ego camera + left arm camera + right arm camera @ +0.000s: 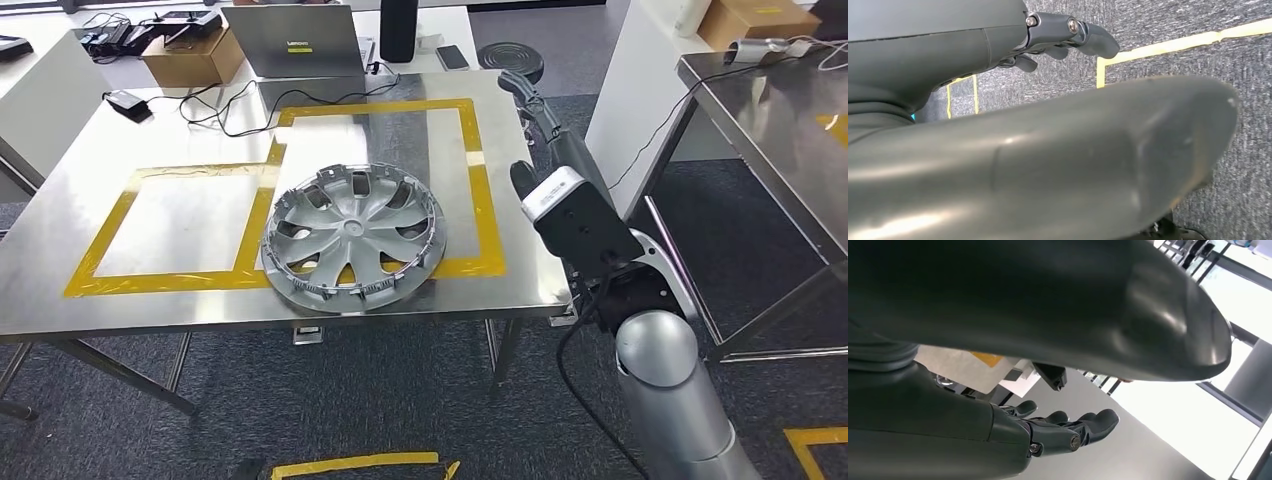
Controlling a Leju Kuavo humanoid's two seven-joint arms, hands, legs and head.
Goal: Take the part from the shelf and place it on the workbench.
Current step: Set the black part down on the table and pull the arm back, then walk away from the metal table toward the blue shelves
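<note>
The part, a silver wheel cover [352, 238], lies flat on the steel workbench [150, 140], across the front edge of the yellow taped frame [482, 190]. My right hand [535, 108] hangs in the air just off the bench's right edge, well apart from the wheel cover. Its fingers [1083, 425] are stretched out and hold nothing. My left hand [1013, 45] hangs over grey carpet, fingers apart with nothing in them.
At the back of the bench stand a laptop [292, 40], a cardboard box [195, 55], a black cylinder [397, 28] and a phone [452, 57], with cables [230, 105] trailing forward. A second steel table [790, 110] stands to the right. Yellow tape [1168, 45] marks the floor.
</note>
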